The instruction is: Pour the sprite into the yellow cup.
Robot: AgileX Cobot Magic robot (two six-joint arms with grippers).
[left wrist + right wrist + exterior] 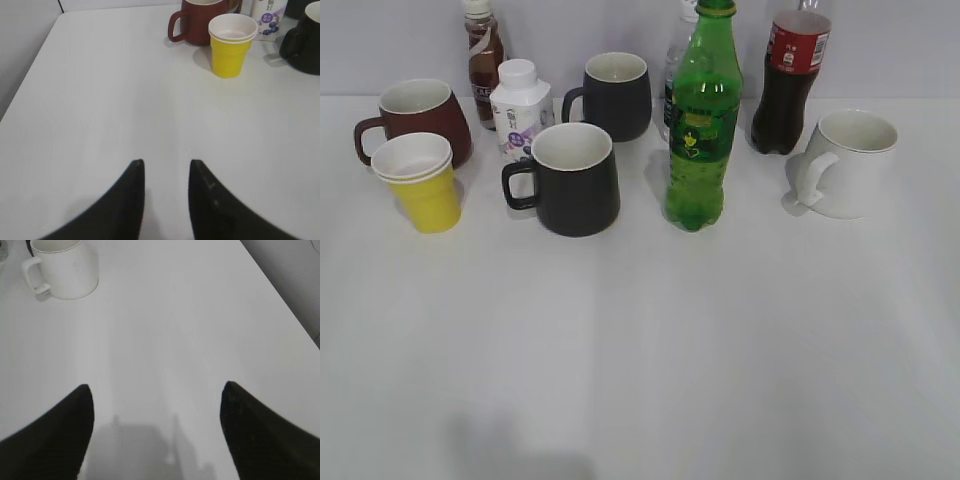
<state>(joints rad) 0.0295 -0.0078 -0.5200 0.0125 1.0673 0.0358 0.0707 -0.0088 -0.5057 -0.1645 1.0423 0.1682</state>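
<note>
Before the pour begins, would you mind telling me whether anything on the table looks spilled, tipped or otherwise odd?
Nothing is spilled or tipped. The only oddity: the yellow cup shows a doubled white rim, so it looks like two cups nested together. The sprite stands upright with its cap on, and the mugs beside it are upright too.

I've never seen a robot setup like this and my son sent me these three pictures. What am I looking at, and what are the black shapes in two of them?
Two robot arms share a white table. One picture looks across it; the others come from cameras on each wrist. The black shapes are fingers: the left gripper narrowly open, the right gripper wide open. Neither holds anything. On the table stand the green sprite, the yellow cup, a dark red mug, two black mugs, a white mug, a cola bottle and a few more bottles.
</note>
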